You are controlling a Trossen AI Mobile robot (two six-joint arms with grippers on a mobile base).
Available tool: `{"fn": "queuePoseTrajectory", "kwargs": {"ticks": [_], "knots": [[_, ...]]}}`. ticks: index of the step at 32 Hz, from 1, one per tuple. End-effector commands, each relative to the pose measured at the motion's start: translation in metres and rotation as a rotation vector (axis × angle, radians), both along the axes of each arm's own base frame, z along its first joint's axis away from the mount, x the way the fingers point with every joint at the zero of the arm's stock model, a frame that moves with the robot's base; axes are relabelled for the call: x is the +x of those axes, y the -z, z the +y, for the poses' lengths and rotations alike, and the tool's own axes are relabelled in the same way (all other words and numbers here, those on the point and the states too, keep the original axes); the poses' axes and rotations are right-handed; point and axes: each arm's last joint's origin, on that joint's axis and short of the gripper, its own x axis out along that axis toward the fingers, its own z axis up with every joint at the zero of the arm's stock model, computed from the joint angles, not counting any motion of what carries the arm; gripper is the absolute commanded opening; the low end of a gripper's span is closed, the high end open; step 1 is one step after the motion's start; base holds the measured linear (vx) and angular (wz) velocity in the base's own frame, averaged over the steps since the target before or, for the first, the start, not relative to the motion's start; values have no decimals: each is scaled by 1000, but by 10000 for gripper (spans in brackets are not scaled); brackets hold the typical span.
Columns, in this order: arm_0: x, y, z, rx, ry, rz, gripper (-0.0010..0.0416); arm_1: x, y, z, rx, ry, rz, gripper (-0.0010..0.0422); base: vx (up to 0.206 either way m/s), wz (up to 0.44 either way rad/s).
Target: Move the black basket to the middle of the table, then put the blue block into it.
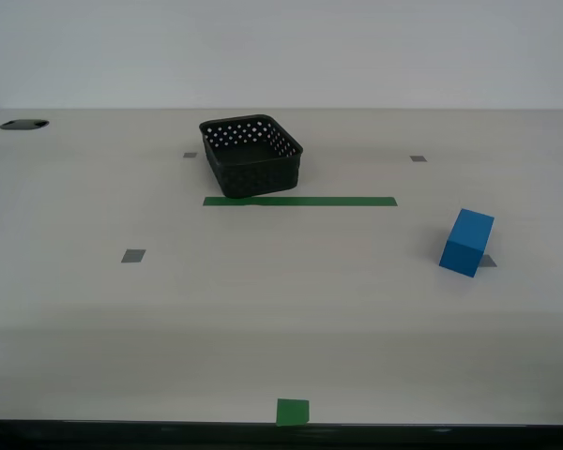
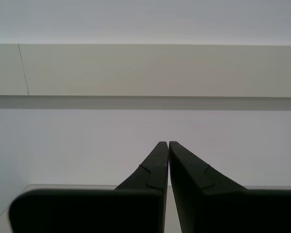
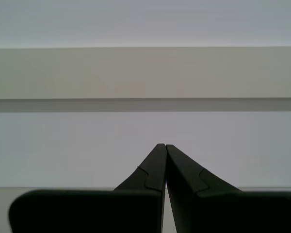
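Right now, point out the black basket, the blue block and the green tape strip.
black basket (image 1: 254, 174): exterior view, near wall.
blue block (image 1: 461, 253): exterior view, front face.
green tape strip (image 1: 328, 201): exterior view, middle of strip.

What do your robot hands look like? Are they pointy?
Yes, quite pointy! My first gripper has two flat, matte black fingers that taper to thin tips, each with a small notched step along its side, rising from a wide black bar with rounded corners. My second gripper looks just the same. No cables or markings show, and my arms are out of sight.

Plain pale wall behind.
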Motion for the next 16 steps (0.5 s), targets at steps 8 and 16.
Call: {"fn": "queuePoseTrajectory", "kwargs": {"ticks": [8, 16], "knots": [[0, -1, 0, 0, 0, -3, 1, 0, 0, 0, 0, -1, -3, 0, 0, 0], [0, -1, 0, 0, 0, -3, 1, 0, 0, 0, 0, -1, -2, 0, 0, 0]]}}
